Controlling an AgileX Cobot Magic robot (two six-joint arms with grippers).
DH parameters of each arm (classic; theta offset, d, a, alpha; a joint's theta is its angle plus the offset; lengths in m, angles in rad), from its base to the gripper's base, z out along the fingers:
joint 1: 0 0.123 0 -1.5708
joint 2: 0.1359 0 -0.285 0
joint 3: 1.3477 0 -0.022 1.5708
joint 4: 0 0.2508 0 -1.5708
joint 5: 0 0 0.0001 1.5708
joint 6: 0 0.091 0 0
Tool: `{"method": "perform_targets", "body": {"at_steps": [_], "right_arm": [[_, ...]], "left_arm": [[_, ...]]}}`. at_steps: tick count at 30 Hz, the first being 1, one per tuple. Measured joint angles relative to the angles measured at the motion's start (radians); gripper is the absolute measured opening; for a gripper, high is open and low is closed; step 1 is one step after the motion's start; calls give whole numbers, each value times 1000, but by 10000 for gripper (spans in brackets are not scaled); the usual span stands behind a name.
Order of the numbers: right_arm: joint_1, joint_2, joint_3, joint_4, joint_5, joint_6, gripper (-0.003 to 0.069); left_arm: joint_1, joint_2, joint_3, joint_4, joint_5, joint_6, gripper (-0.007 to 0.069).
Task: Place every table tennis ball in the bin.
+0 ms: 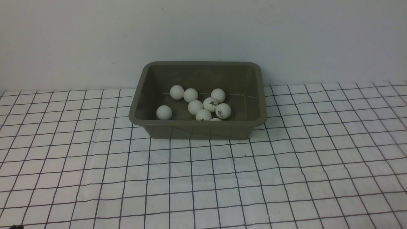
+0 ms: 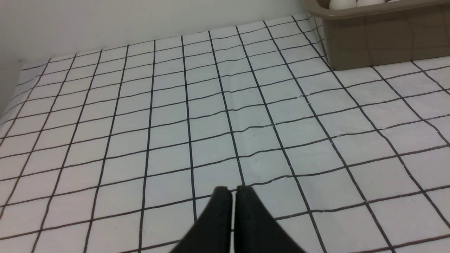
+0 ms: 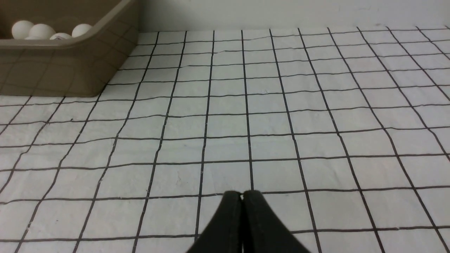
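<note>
While the balls [image 1: 210, 104] sit clustered inside the bin [image 1: 197, 127], both grippers, left [image 2: 234, 191] and right [image 3: 242, 195], hang pinched together, empty, above the cloth [image 1: 286, 178].

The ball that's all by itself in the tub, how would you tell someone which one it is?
Find the big olive-grey bin by the wall on the checked cloth. Inside, most white balls bunch together in the middle. This ball sits alone near the bin's front left corner, touching no other ball.
</note>
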Motion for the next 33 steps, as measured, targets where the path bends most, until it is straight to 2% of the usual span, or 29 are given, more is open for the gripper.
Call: {"method": "perform_targets", "body": {"at_steps": [7, 33], "right_arm": [[0, -78, 3, -17, -12, -1, -18], [0, -84, 3, -30, -7, 1, -18]], "left_arm": [[0, 0, 0, 0, 0, 0, -5], [0, 0, 0, 0, 1, 0, -5]]}}
